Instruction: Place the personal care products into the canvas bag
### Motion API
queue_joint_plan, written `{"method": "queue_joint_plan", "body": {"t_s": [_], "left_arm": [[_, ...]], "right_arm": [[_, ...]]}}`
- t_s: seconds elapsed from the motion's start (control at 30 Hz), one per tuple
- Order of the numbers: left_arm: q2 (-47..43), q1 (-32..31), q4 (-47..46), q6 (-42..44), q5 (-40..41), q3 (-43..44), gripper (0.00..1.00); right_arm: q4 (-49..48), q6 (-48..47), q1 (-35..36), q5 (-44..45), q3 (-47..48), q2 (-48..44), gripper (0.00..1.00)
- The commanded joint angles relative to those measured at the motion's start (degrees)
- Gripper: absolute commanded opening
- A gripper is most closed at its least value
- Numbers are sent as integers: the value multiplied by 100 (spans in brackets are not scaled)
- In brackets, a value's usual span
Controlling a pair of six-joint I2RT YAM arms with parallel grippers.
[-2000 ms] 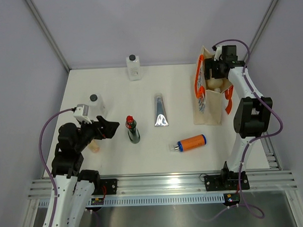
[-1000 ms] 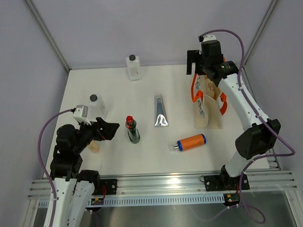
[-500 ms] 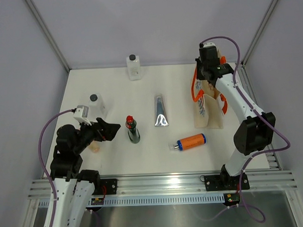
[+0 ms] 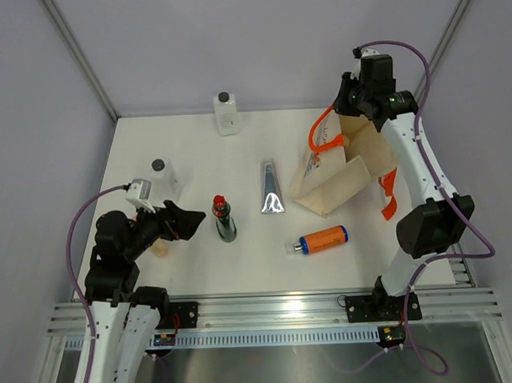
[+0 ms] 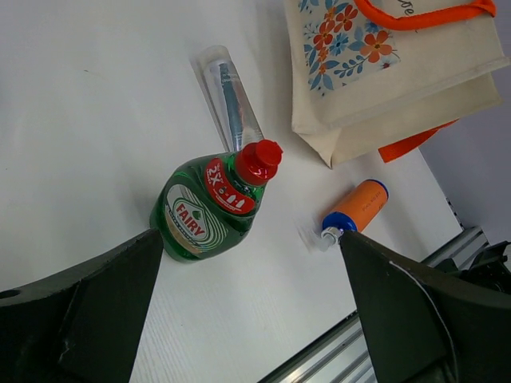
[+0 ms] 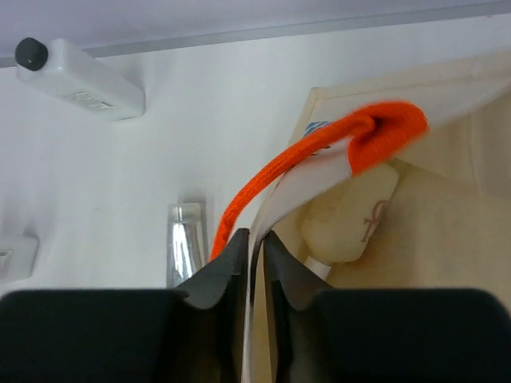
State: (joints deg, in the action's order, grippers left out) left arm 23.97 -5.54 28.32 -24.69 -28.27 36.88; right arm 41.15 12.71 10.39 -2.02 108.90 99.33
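The canvas bag [image 4: 339, 167] leans over to the left at the right of the table, its orange handle [image 4: 321, 139] looped up. My right gripper [image 4: 347, 107] is shut on the bag's rim [image 6: 263, 219] beside the handle [image 6: 319, 152]. A cream bottle [image 6: 351, 215] lies inside the bag. On the table lie the silver tube [image 4: 271, 188] and the orange blue-capped bottle [image 4: 323, 239]. The green red-capped bottle [image 4: 224, 219] stands upright, just in front of my open left gripper [image 4: 185, 221]. In the left wrist view that bottle [image 5: 209, 203] sits ahead of the gripper [image 5: 251, 319], not between its fingers.
One clear black-capped bottle [image 4: 225, 114] stands at the back edge, another [image 4: 161, 178] beside my left arm. A peach bottle [image 4: 159, 248] peeks out under the left gripper. Grey walls close in the table; a metal rail [image 4: 268, 309] runs along the near edge.
My right gripper came down onto the bag's rim, shut on it and pulled it up and back. The bag tipped over to the left. The left arm stayed still.
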Motion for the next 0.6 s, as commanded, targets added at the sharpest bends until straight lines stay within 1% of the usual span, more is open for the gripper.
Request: {"method": "queue_joint_plan", "body": {"t_s": [0.0, 0.03, 0.07, 0.13, 0.2, 0.3, 0.33, 0.37, 0.4, 0.43, 0.47, 0.5, 0.53, 0.57], "left_arm": [[3, 18, -309, -45, -310, -76, 99], [11, 18, -283, -36, -319, -76, 99], [12, 18, -265, -19, -337, -67, 99], [29, 18, -248, -19, -337, -58, 99], [29, 18, -248, -10, -346, -41, 99], [38, 18, -256, -1, -354, -32, 99], [47, 18, -248, 8, -354, -32, 99], [38, 18, -239, 43, -363, -32, 99], [47, 18, -230, 69, -363, -23, 99], [55, 18, -204, 95, -363, -23, 99], [56, 18, -195, 122, -346, -15, 99], [73, 18, -186, 131, -346, -6, 99], [82, 18, -177, 140, -363, 20, 99], [99, 18, -169, 140, -372, 29, 99]], "right_arm": [[-818, -303, -72, -834, -202, -27, 28], [-880, -400, -72, -1079, -351, -45, 36], [-906, -644, -73, -1255, -378, -71, 54], [-889, -874, -99, -1720, -405, -107, 73], [-784, -1217, -134, -2142, -370, -177, 86], [-459, -2147, -195, -3309, -282, -466, 95], [-406, -2420, -196, -4001, -369, -606, 96], [-232, -3092, -196, -4408, -413, -747, 96], [-21, -3525, -196, -4882, -440, -1009, 97], [355, -4121, -196, -5861, -405, -1108, 98], [1551, -5650, -169, -6219, -344, -1213, 98], [2259, -6466, -117, -6423, -248, -1223, 99], [3380, -7657, 153, -6216, -160, -1214, 99], [3844, -8157, 347, -5970, -185, -1179, 98]]}}
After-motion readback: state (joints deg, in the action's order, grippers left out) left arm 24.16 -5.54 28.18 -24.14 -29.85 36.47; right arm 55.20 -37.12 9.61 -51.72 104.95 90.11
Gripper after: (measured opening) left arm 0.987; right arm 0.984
